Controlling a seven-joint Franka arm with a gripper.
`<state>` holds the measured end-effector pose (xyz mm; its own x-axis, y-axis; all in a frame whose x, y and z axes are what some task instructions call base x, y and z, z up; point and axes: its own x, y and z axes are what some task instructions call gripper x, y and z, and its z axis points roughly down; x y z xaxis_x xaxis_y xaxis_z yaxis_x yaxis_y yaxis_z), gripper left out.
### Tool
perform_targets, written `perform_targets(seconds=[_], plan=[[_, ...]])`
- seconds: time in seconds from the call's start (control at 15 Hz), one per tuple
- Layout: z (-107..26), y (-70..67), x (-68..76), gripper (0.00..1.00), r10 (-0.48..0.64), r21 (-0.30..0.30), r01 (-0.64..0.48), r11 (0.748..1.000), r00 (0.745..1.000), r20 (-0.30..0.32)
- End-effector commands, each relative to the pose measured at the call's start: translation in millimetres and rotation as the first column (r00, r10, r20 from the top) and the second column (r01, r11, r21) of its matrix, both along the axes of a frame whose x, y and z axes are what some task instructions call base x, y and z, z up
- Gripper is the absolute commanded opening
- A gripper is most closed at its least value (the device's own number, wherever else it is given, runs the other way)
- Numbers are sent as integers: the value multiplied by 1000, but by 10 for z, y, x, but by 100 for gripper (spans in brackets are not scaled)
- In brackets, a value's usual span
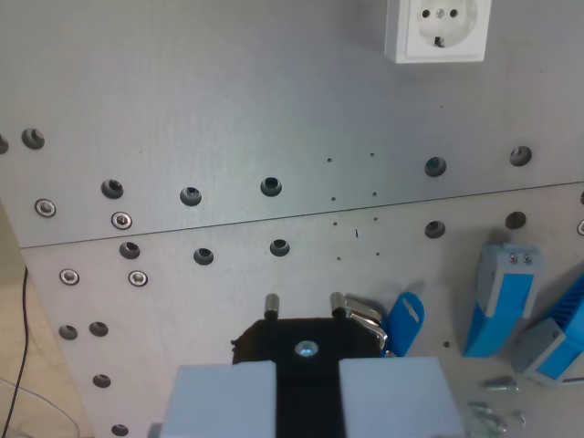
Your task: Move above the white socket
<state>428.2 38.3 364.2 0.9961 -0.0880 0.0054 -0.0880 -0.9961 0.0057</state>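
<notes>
Item: white socket (439, 29), a square wall-type outlet with two round pin holes, mounted flat on the grey metal worktop (228, 82); it lies far ahead of the hand and off toward the wrist view's right, cut by the top edge. Item: worktop, two grey plates meeting at a seam that runs across ahead of the hand, slightly slanted, with rows of dark round holes and a few bright screw heads on either side of it. Between hand and socket only bare plate and holes show; nothing stands up in that stretch. Item: blue and grey modules (503, 297), one upright block and a second tilted one partly cut by the frame, well to the right of the hand. Item: loose screws (493, 411), small and bright, near the hand's right finger. Item: blue tag (405, 321), oval with a hole, just right of the plug. Item: hand (307, 397), two pale grey fingers (224, 400) at the bottom edge, closed onto a black plug (306, 339) held between them; the plug's two metal pins point ahead toward the seam, with a metal clip at its right side.
</notes>
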Motion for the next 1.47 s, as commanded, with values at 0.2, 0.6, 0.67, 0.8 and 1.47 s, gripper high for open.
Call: perform_targets(seconds=[0.2, 0.6, 0.67, 0.8, 1.47], plan=[[1, 0, -1, 0, 1, 0, -1, 1000, 1000, 1], [-20, -10, 1, 0, 2, -1, -2, 1000, 1000, 5], [-30, -15, 3, 0, 2, -2, -2, 1000, 1000, 6], [-58, -28, 6, 0, 3, -2, -3, 1000, 1000, 13], [-352, -167, 39, 0, 17, -7, -17, 1000, 997, 70]])
